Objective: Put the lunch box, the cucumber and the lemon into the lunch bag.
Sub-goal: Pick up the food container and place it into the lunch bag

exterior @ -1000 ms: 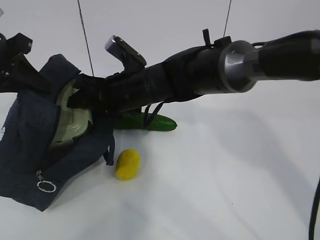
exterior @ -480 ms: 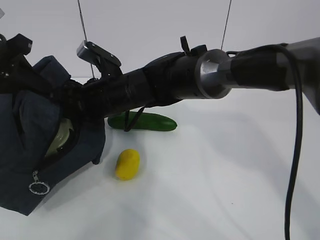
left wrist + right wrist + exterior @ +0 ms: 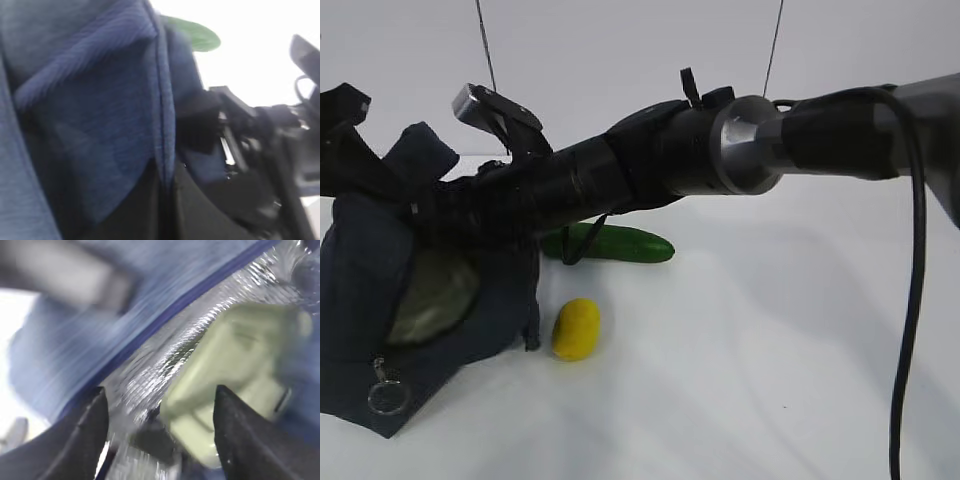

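The navy lunch bag [image 3: 365, 260] lies on its side at the left, mouth toward the middle. The pale green lunch box [image 3: 430, 300] sits inside it, against the silver lining. My right arm reaches across into the mouth, and its gripper is hidden there in the exterior view. In the right wrist view my right gripper [image 3: 160, 410] stands open, with the lunch box [image 3: 240, 355] just beyond its tips. My left gripper [image 3: 167, 200] is shut on the bag's upper edge [image 3: 160, 100]. The cucumber [image 3: 620, 243] and the lemon [image 3: 576, 328] lie on the table to the right of the bag.
The zipper's metal ring [image 3: 385, 397] hangs at the bag's front corner. Two thin cables [image 3: 488, 60] run up behind. A black cable [image 3: 910, 300] hangs from the right arm. The white table stretches right of the lemon.
My right arm has pushed further left into the bag and its jaws have spread wider. The lunch box now lies deeper inside. The bag has shifted slightly under the push.
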